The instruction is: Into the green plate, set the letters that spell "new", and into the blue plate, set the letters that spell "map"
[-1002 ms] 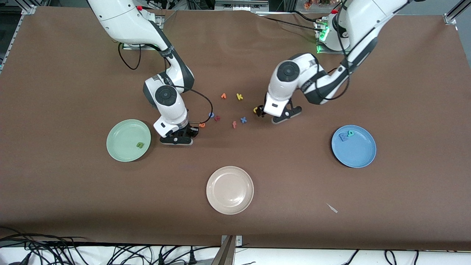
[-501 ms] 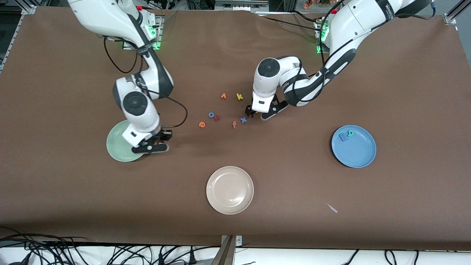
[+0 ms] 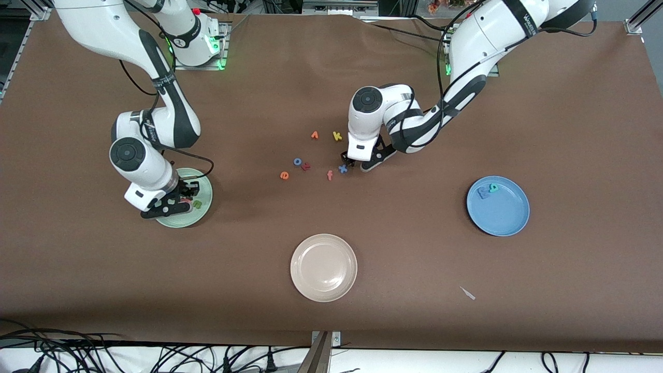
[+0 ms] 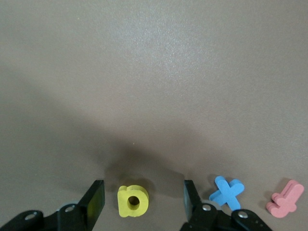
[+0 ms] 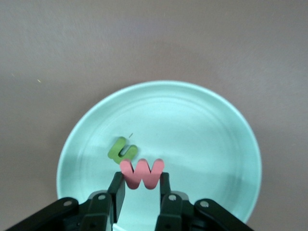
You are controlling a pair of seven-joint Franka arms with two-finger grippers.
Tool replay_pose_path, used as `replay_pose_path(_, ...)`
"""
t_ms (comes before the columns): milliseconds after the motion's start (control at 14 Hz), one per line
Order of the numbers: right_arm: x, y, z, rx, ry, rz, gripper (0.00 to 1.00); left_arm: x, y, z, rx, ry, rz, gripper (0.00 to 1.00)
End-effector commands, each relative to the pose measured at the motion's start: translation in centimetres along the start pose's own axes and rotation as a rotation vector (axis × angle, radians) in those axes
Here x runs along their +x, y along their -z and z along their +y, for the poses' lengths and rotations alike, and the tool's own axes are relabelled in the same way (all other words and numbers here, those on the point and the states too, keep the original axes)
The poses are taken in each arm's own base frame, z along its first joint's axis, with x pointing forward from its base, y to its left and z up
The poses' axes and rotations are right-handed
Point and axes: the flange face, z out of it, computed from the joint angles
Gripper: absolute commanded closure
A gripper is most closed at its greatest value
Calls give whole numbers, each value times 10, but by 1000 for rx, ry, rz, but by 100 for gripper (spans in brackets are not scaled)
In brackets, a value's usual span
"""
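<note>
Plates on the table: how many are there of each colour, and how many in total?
Green plate: 1
Blue plate: 1
Beige plate: 1
Total: 3

Robotics laboratory. Indicators: two white robot arms [image 3: 155, 129] bolted to a counter [image 3: 570, 129] covered in brown sheeting, aluminium framing [image 3: 637, 20] at its corners, loose cables [image 3: 103, 357] along the front edge.
</note>
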Motion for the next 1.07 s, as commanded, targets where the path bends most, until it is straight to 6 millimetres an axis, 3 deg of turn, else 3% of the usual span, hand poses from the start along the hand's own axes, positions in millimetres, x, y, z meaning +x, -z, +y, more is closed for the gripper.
replay_pose_path(0,-13,6,-5,23,6,26,33,1,-1,3,2,9,19,37)
replay_pose_path(358,-8,23,-38,106,-54,48,23,-1,-4,1,11,5,18,59)
replay_pose_path(716,3,47,-132,172,-231,67,22,-3,-7,-3,20,2,16,77)
replay_pose_path(1002,-15,44,-211,167,-339,41,22,-2,-6,-2,20,-2,18,85)
